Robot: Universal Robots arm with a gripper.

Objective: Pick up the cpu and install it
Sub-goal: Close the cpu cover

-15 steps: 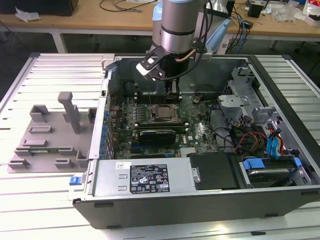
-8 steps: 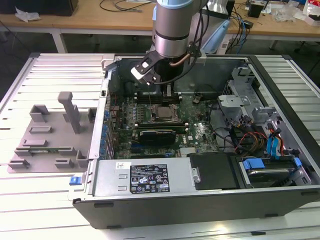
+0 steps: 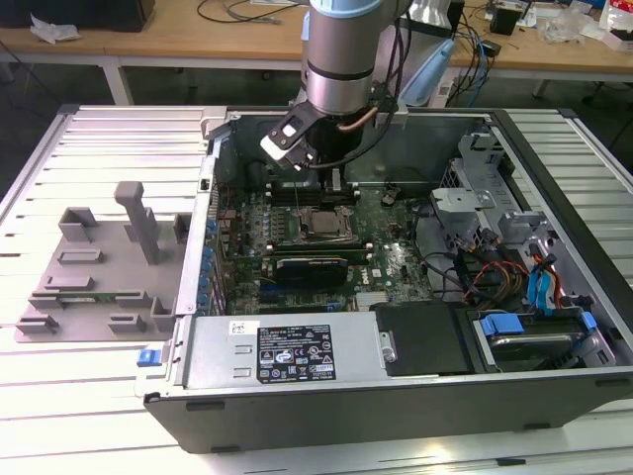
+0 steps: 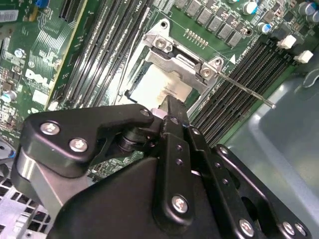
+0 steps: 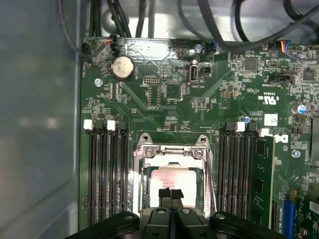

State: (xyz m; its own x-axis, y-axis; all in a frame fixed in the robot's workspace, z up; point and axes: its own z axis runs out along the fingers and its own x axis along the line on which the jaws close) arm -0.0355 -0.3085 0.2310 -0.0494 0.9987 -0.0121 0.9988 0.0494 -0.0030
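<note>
Open computer case [image 3: 396,396] sits on the tabletop [image 3: 89,396] with the motherboard [image 5: 199,104] showing. The cpu [image 5: 185,180] lies flat in its socket frame [image 5: 169,149]. The gripper [image 5: 170,192] hangs right over it, clenched with nothing between its fingers. Can't tell if it's touching.

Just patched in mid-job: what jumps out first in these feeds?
The arm reaching down into the open computer case dominates the exterior view. In both wrist views the black claw, fingers together, hangs right over the bright silver-white cpu, which lies in the metal socket frame on the green motherboard, between memory slots.
</note>
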